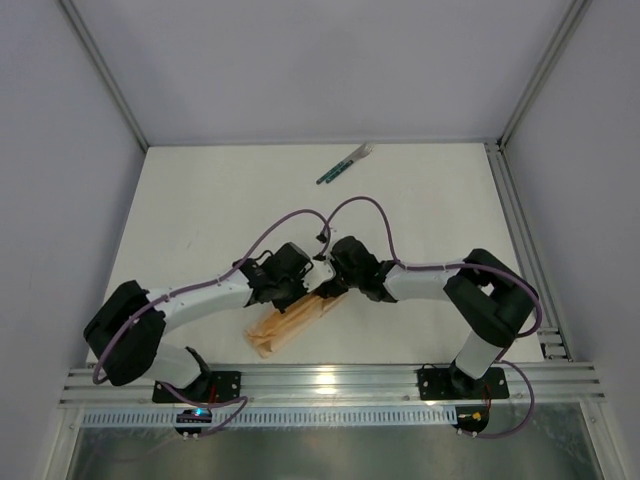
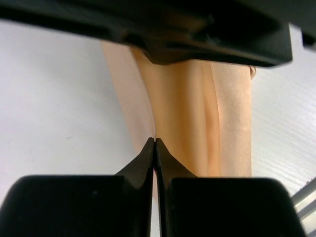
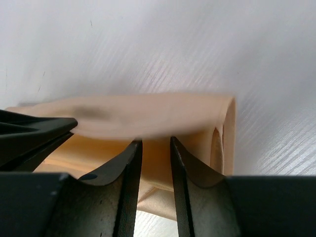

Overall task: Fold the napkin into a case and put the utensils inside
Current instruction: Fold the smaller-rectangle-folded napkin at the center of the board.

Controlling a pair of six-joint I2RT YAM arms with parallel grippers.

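Observation:
The napkin (image 1: 285, 328) is a narrow peach-tan folded strip lying diagonally near the front edge, between the arms. My left gripper (image 1: 299, 292) sits at its upper end. In the left wrist view the left gripper (image 2: 156, 141) is shut, pinching a thin edge of the cloth (image 2: 197, 108). My right gripper (image 1: 326, 290) meets the same end from the right. In the right wrist view the right gripper (image 3: 155, 142) has its jaws narrowly apart, with a raised fold of the napkin (image 3: 148, 116) over the tips. The utensils (image 1: 344, 164), with dark green handles and pale ends, lie far back on the table.
White table (image 1: 200, 220) with grey walls at the left, back and right. An aluminium rail (image 1: 330, 382) runs along the front edge by the arm bases. Purple cables loop above both wrists.

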